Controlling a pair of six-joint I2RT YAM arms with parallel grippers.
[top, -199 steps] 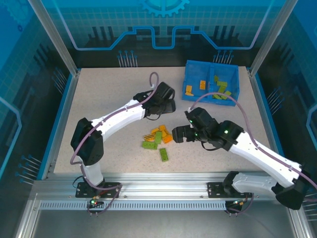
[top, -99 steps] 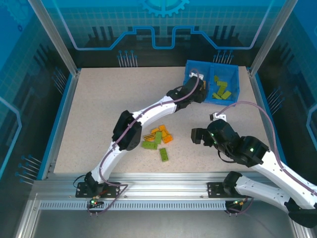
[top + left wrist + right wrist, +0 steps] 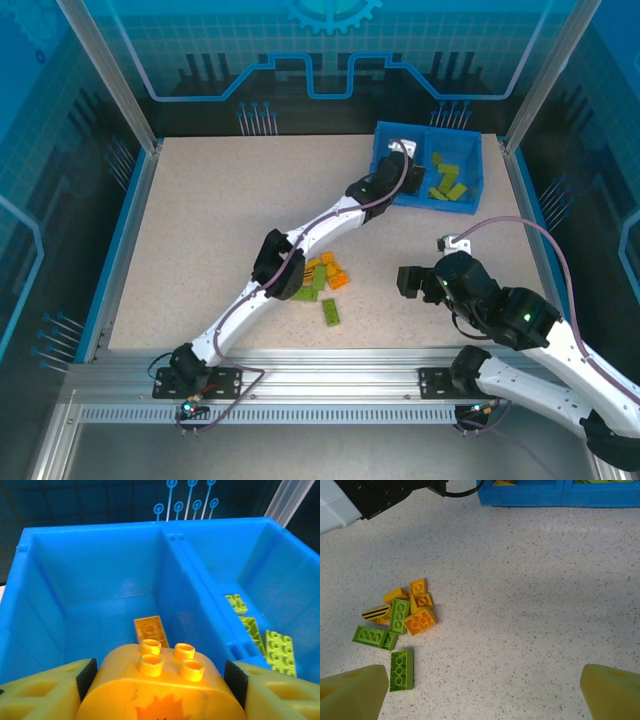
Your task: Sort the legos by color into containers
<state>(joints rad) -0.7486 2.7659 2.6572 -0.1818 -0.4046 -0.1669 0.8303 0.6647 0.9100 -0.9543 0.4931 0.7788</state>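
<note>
Left tool (image 3: 401, 165) clamps an orange rounded studded plastic brick (image 3: 161, 687) above the left compartment (image 3: 100, 575) of the blue plastic bin (image 3: 165, 526). Right tool (image 3: 481, 694), fingers apart, hangs over the speckled desk (image 3: 535, 585) near loose orange and green bricks (image 3: 400, 620).

Blue bin (image 3: 95, 565): two compartments split by a central divider (image 3: 192, 587). The left compartment (image 3: 100, 615) held two orange bricks (image 3: 151, 629), one with its hollow underside up. The right compartment (image 3: 270, 580) held lime-green bricks (image 3: 280, 651) lying flat. An orange four-stud brick (image 3: 162, 680) with a rounded top, studs up, sat clamped in the left gripper (image 3: 161, 700) over the left compartment's near edge. A pile (image 3: 402, 615) of orange and green bricks lay on the table (image 3: 530, 605), well apart from the bin. One long green brick (image 3: 401, 669) lay flat just beside the pile.
</note>
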